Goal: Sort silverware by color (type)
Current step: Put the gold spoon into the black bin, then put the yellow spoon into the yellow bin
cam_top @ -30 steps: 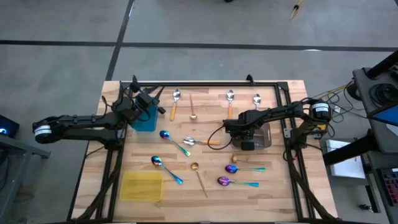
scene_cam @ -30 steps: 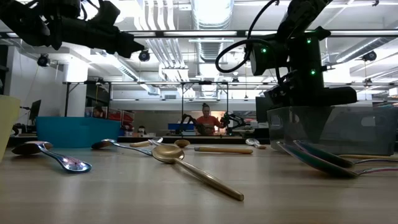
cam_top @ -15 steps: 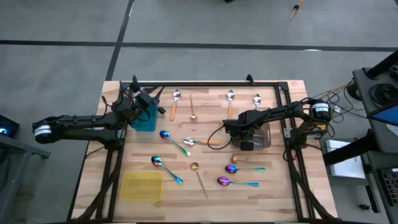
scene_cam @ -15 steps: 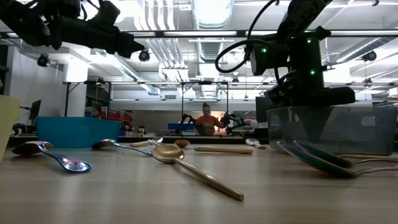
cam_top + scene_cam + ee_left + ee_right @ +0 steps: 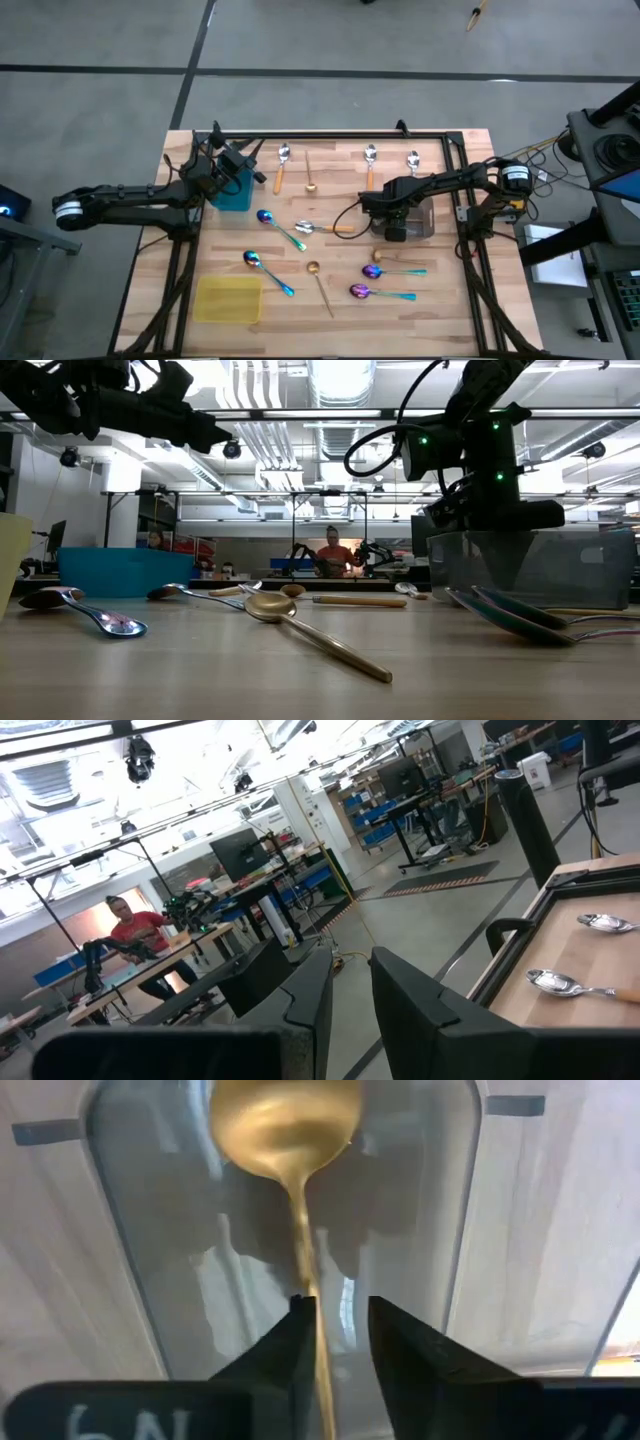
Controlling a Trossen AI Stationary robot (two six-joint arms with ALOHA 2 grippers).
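Gold spoon (image 5: 290, 1140) | between right gripper (image 5: 335, 1330) fingers | over grey tray (image 5: 440, 1210)

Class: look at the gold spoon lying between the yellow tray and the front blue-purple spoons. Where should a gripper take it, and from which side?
Take the gold spoon probably at the middle of its thin handle, straight down from above, jaws across it. It lies flat on the table; its bowl is wide and rounded, and there is bare wood either side of the handle.
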